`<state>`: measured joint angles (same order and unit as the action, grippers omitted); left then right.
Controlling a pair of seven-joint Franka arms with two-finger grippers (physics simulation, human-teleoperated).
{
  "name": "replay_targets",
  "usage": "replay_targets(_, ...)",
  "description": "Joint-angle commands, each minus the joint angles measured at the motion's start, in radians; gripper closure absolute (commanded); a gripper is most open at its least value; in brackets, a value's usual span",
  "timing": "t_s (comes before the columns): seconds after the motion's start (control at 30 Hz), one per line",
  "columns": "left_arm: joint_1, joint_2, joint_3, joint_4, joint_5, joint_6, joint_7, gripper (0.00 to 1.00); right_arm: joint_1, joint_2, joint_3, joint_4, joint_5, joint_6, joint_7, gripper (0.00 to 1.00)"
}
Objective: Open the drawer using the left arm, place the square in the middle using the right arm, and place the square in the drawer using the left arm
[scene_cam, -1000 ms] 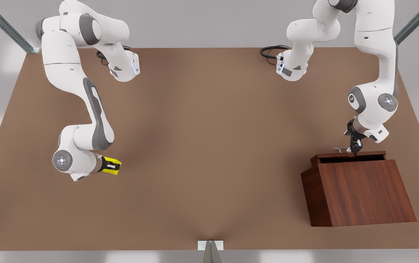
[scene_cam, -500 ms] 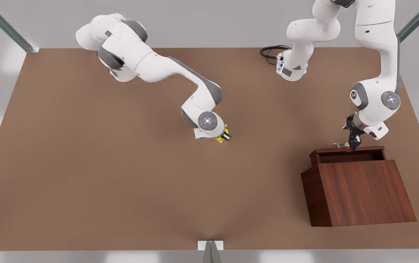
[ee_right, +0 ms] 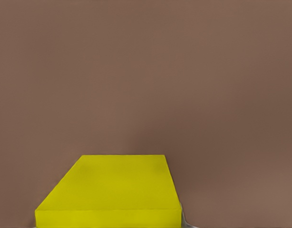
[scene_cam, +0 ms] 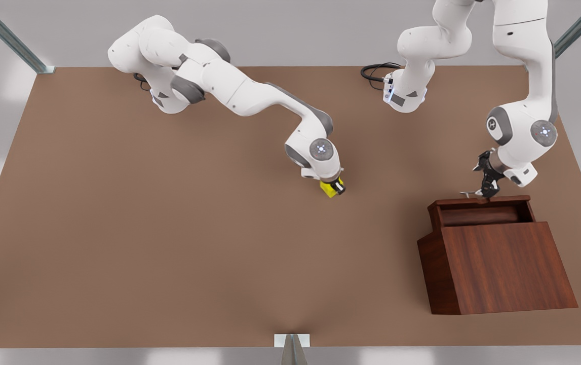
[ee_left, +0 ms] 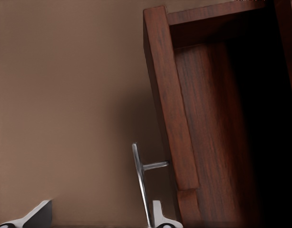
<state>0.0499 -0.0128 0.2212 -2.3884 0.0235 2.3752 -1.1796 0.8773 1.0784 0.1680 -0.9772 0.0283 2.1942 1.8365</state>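
The yellow square (scene_cam: 327, 189) hangs just above the middle (scene_cam: 290, 213) of the brown table, with my right gripper (scene_cam: 335, 187) shut on it. In the right wrist view the square (ee_right: 110, 190) sits close under the camera. My left gripper (scene_cam: 488, 191) is at the silver handle (scene_cam: 467, 193) of the drawer (scene_cam: 482, 214), which is pulled partly out of the wooden box (scene_cam: 498, 263). In the left wrist view the handle (ee_left: 140, 183) stands between my spread fingertips (ee_left: 161, 216), close to one of them. The drawer's floor (ee_left: 208, 118) is bare.
The box takes up the table's near corner on the front view's right. Black cables (scene_cam: 374, 71) lie by an arm base at the back edge. Bare tabletop (scene_cam: 143, 243) stretches over the front view's left half.
My right arm has swung the square from the front view's left side to the table's centre. My left gripper moved back with the handle, and the drawer slid further out.
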Motion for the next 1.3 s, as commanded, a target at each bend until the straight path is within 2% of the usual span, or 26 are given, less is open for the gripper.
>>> replay_targets(0.0,0.001,0.001,0.000,0.000,0.001,-0.002,0.000,0.00,0.000,0.000,-0.001,0.000,-0.005,-0.001,-0.002,0.02)
replay_targets(0.07,0.001,0.002,0.000,-0.005,0.001,-0.002,-0.002,0.00,0.003,-0.002,0.004,0.000,-0.071,-0.001,-0.045,0.00)
replay_targets(0.2,-0.001,0.005,0.000,-0.006,0.001,-0.002,-0.002,0.00,0.005,-0.021,0.004,0.003,-0.067,-0.011,-0.091,0.00)
replay_targets(0.27,-0.001,0.002,0.000,-0.006,0.001,-0.019,-0.002,0.00,-0.037,-0.112,0.004,-0.005,-0.070,-0.050,-0.094,0.00)
replay_targets(0.33,0.001,-0.001,0.000,-0.006,0.001,-0.031,0.000,0.00,-0.127,-0.228,0.001,-0.005,-0.077,-0.269,-0.261,0.00)
replay_targets(0.4,-0.001,-0.007,0.000,-0.006,0.001,-0.048,-0.002,0.00,-0.274,-0.345,-0.001,-0.031,-0.079,-0.344,-0.425,0.00)
replay_targets(0.5,-0.001,-0.029,0.000,-0.006,0.001,-0.074,0.000,0.00,-0.527,-0.610,-0.001,-0.304,-0.145,-0.381,-0.897,0.00)
replay_targets(0.6,-0.001,-0.049,-0.019,0.049,0.000,-0.148,-0.052,0.00,-0.750,-0.713,0.001,-0.298,-0.120,-0.562,-1.365,0.00)
replay_targets(0.63,-0.001,-0.055,-0.063,0.089,0.000,-0.200,-0.120,0.00,-0.831,-0.730,-0.001,-0.301,-0.057,-0.588,-1.503,0.00)
replay_targets(0.7,-0.001,-0.055,-0.151,0.251,-0.004,-0.390,-0.228,0.00,-0.897,-0.739,-0.001,-0.313,-0.036,-0.594,-1.557,0.00)
replay_targets(0.73,-0.002,-0.049,-0.218,0.328,-0.013,-0.448,-0.226,0.00,-0.899,-0.791,-0.001,-0.397,-0.033,-0.570,-1.557,0.00)
replay_targets(0.77,-0.056,-0.004,-0.330,0.451,0.015,-0.459,-0.216,0.00,-0.897,-0.853,-0.001,-0.515,-0.033,-0.484,-1.559,0.00)
replay_targets(0.87,-0.176,0.270,-0.617,0.801,0.179,-0.522,0.087,0.00,-0.914,-0.851,-0.002,-0.528,-0.001,-0.441,-1.674,0.00)
replay_targets(0.93,-0.255,0.395,-0.697,0.887,0.184,-0.516,0.386,0.00,-0.913,-0.848,-0.002,-0.526,-0.004,-0.442,-1.703,0.00)
replay_targets(1.0,-0.269,0.461,-0.783,0.885,0.173,-0.538,0.894,0.00,-0.914,-0.844,-0.002,-0.520,-0.005,-0.441,-1.705,0.00)
replay_targets(1.1,-0.283,0.441,-0.750,0.698,0.173,-0.470,1.149,0.00,-0.903,-0.835,-0.002,-0.520,-0.013,-0.421,-1.691,0.00)
replay_targets(1.17,-0.283,0.409,-0.712,0.509,0.182,-0.203,1.149,0.00,-0.900,-0.836,-0.002,-0.520,-0.022,-0.407,-1.685,0.00)
replay_targets(1.2,-0.283,0.407,-0.704,0.468,0.182,-0.116,1.137,0.00,-0.900,-0.839,-0.002,-0.525,-0.030,-0.409,-1.685,0.00)
replay_targets(1.27,-0.283,0.416,-0.688,0.413,0.182,-0.065,1.147,0.00,-0.900,-0.836,-0.001,-0.522,-0.030,-0.407,-1.663,0.00)
